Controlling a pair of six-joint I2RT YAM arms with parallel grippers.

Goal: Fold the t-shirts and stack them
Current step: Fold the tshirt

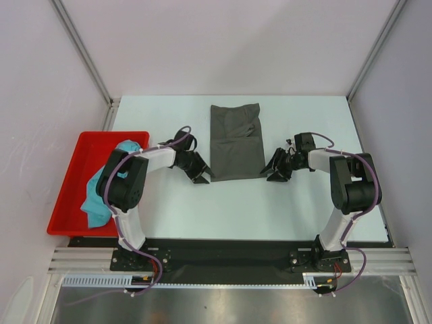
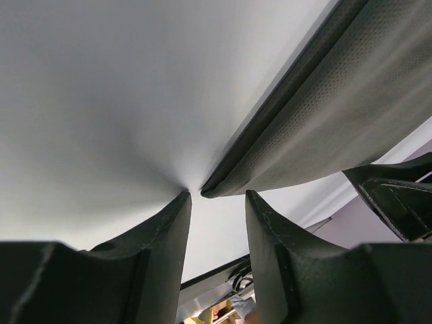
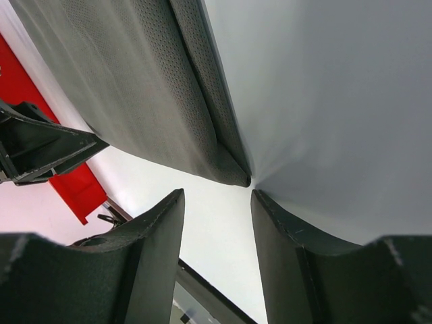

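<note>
I see grey t-shirt (image 1: pixel 235 142), long axis 12 to 6, left gripper (image 1: pixel 200 177), right gripper (image 1: pixel 273 172) both spread, flanking its 6 o'clock edge

Flat white tabletop (image 1: pixel 202 209) was boxed in by plain white wall panels (image 1: pixel 223 40) on silver aluminium corner posts (image 1: pixel 82 50). Black base plate (image 1: pixel 229 251) ran along the near edge. Lighting was even and diffuse.

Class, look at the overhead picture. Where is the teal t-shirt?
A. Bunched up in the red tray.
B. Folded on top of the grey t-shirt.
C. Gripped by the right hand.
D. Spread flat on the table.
A: the teal t-shirt lies crumpled inside the red tray, apart from the grey t-shirt on the table.
</note>
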